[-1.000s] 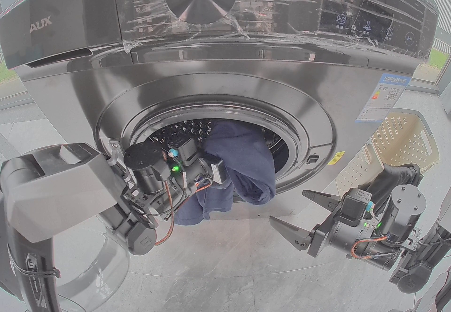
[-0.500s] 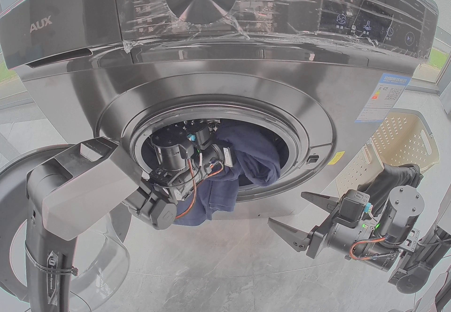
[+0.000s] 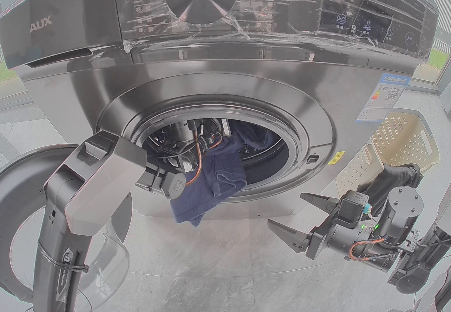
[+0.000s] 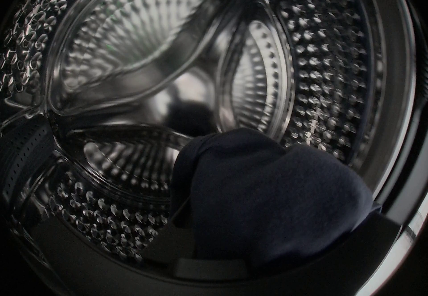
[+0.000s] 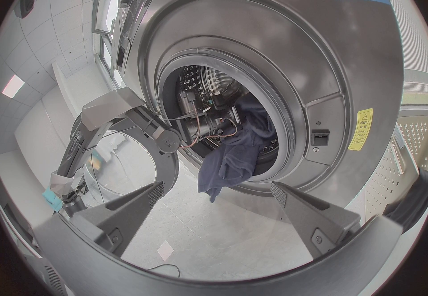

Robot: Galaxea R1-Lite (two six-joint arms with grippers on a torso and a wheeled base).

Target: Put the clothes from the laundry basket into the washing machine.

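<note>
— Head view?
— The navy garment (image 3: 213,181) drapes over the washing machine (image 3: 225,68) door rim, half inside, its end dangling above the floor (image 3: 225,261). The left gripper (image 3: 188,132) is inside the drum; whether it grips, I cannot tell. The right gripper (image 3: 286,209) hovers wide open near the laundry basket (image 3: 404,139), which holds dark cloth (image 3: 392,181).
— Left wrist?
— The garment is bunched at the drum's (image 4: 133,42) front.
— Right wrist?
— Jaws spread wide, empty, facing the opening.
</note>
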